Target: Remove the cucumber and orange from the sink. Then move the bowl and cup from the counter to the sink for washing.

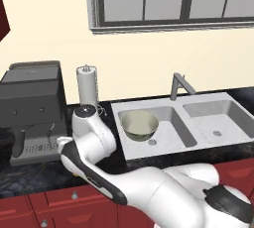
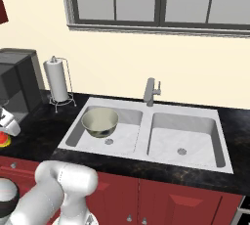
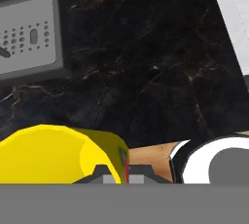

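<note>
No brand mark, label or legible writing is visible on any item.

Count of items:
- One sink (image 2: 222, 143), light grey with two basins, one drain in each, set in the black counter (image 2: 44, 131). One grey faucet (image 2: 150, 91) stands behind the divider between the basins.
- One bowl (image 2: 100, 122), pale greenish-beige, upright in the left basin, near that basin's drain. The right basin holds nothing but its drain.
- One cup (image 3: 53, 155), yellow. In the hand view it lies at the bottom left, just above the jaws. A thin red strip shows on its right edge. In the right base view a small yellow and red patch (image 2: 4, 140) shows at the far left edge, over the counter, below the white wrist.
- One paper towel roll (image 1: 86, 85) on a wire stand, upright on the counter left of the sink.
- One dark grey coffee machine (image 1: 32, 108), on the counter at the far left, with a perforated drip tray (image 3: 29, 40).

Gripper (image 3: 124, 175): the jaws are clenched, and the fingertips sit at the cup's right wall. The pictures suggest a grip on the cup wall, but the contact itself is cut off at the bottom of the hand view.
</note>
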